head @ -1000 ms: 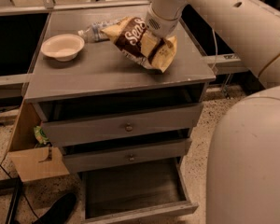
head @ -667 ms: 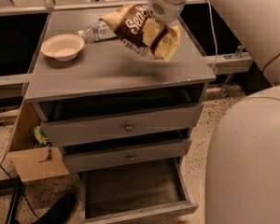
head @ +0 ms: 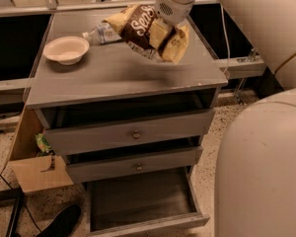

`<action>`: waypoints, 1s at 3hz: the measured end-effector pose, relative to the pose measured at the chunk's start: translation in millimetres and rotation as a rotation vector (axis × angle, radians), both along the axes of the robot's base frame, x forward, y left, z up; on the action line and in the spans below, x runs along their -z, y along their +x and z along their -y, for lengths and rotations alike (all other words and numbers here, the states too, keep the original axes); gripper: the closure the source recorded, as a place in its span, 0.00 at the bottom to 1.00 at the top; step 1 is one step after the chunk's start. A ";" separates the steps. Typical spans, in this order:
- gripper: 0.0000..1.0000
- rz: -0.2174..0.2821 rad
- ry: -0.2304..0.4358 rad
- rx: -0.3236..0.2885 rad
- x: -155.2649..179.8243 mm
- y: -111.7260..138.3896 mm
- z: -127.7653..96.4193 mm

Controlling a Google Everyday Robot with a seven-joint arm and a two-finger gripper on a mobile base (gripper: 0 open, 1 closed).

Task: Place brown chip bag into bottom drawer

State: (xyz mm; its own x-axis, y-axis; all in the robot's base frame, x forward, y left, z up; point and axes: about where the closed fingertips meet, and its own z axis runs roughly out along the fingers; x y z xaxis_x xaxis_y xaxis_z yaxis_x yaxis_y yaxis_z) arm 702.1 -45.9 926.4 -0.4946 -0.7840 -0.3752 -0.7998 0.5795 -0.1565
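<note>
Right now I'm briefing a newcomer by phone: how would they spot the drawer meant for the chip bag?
Find the grey cabinet, above whose top the pincer holds the brown chip bag aloft. Go down its front past two shallow drawers with small round knobs to the bottom drawer, lowest of three. It alone is pulled far out, showing a dark wood-grain floor.

Tool: the tool (head: 164, 27) grips the brown chip bag (head: 140, 23), raised over the back right of the surface (head: 123, 78).
Surface: front half bare; bowl (head: 66, 49) at left, bottle (head: 101, 33) beside the bag.
Bottom drawer (head: 138, 196): pulled out, floor open from above.
Overhang: middle drawer (head: 133, 166) and top drawer (head: 133, 135), partly open, cover its rear.
Sides: robot body (head: 261, 172) close on the right, cardboard box (head: 37, 172) on the left.
</note>
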 end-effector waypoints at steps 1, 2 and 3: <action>1.00 0.027 -0.013 -0.025 -9.4 -10.4 10.3; 1.00 0.071 -0.025 -0.095 -24.2 -37.8 30.2; 1.00 0.106 -0.055 -0.207 -34.7 -76.8 53.2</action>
State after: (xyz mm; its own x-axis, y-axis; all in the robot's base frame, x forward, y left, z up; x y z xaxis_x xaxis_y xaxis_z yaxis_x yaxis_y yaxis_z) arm 625.4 -99.0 961.1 -0.2810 -0.8856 -0.3698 -0.8783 0.3926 -0.2727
